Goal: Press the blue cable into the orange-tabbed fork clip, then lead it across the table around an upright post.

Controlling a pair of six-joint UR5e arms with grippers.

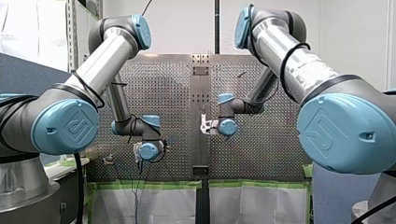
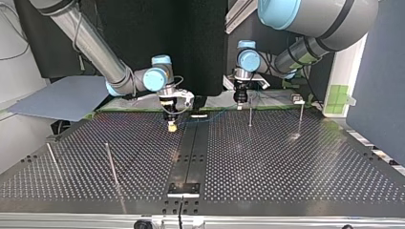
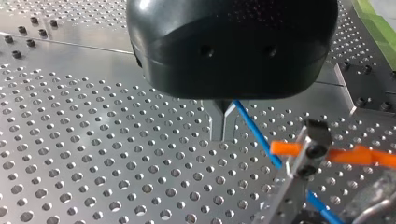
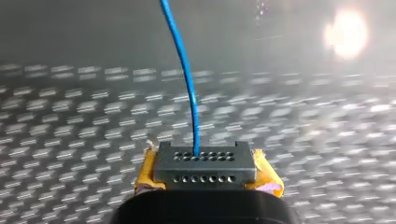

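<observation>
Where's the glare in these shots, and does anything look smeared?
Right wrist view: a glare spot beyond my right gripper, well to the right of the blue cable, and holes in the table smear into streaks. Left wrist view: holes crisp. Top view: dim, dark backdrop.

Blue cable [image 4: 187, 84]: plain bright blue, unmarked. Fork clip [image 3: 299, 161]: bare grey metal, black screws [image 3: 316, 150], orange tabs [image 3: 286, 148]. We log the table [image 3: 93, 163] as silver-grey, covered by an even grid of dark holes; green tape [image 1: 149, 185] lines its edge. Our left gripper [image 3: 223, 136]: glossy black housing. Our right gripper [image 4: 205, 154]: yellow pads [image 4: 145, 172] flanking a grey block [image 4: 205, 170] with two rows of small holes. Arms [image 1: 102, 60]: silver tubes, grey joints, light blue caps.
</observation>
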